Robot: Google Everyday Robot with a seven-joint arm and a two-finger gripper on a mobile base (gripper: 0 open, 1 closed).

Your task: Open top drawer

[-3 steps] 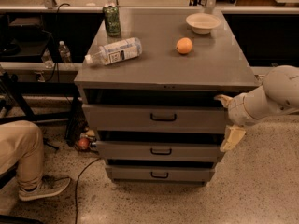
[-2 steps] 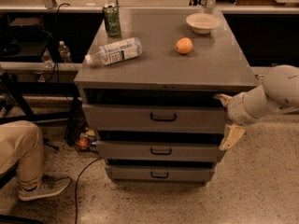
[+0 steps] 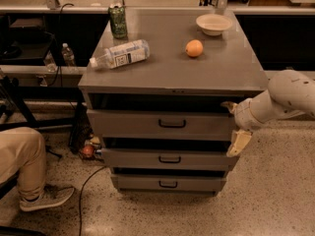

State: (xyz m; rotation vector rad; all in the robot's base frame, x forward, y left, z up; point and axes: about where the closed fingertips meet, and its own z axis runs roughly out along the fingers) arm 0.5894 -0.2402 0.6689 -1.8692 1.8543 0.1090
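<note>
The top drawer (image 3: 133, 124) is the tallest grey front of the grey metal cabinet (image 3: 172, 77), with a black pull handle (image 3: 172, 124) at its centre. A dark gap shows above the front. My gripper (image 3: 234, 124) is at the right end of this front, well to the right of the handle. It is open: one finger (image 3: 228, 104) is by the front's upper corner and the other finger (image 3: 239, 143) by its lower corner. My white arm (image 3: 288, 100) reaches in from the right.
Two shorter drawers (image 3: 167, 159) sit below. On the cabinet top lie a plastic bottle (image 3: 120, 54), a green can (image 3: 117, 20), an orange (image 3: 194, 48) and a white bowl (image 3: 213, 24). A person's leg and shoe (image 3: 29, 181) are at the lower left, and cables cross the floor.
</note>
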